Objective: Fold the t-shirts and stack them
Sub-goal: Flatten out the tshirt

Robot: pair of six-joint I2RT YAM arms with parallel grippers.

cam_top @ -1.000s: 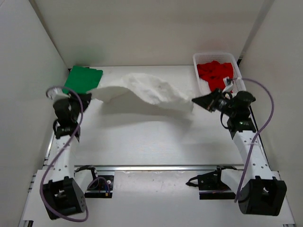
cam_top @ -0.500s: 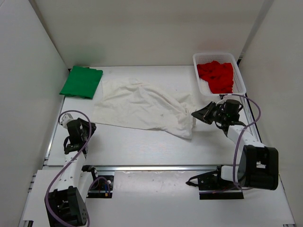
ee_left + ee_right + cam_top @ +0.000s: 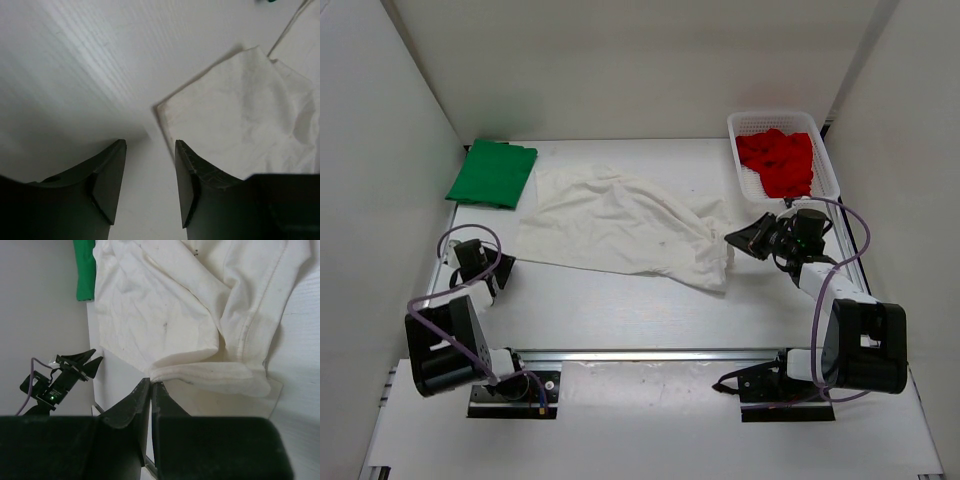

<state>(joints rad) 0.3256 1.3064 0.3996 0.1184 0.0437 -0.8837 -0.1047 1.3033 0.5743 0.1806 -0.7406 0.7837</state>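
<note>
Now the white t-shirt lies flat, left gripper withdrawn.

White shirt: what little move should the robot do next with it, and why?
Probably the left gripper should slide forward and pinch the white shirt's near corner. Its jaws are open and empty, that corner lies just ahead of them, and the shirt lies spread out, not yet folded.

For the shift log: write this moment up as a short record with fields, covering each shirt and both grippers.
green t-shirt: folded, far left corner
white t-shirt: spread out, rumpled, mid-table
red t-shirt: bunched in basket, far right
left gripper: open, empty, near white t-shirt's corner
right gripper: shut on white t-shirt's right edge
</note>
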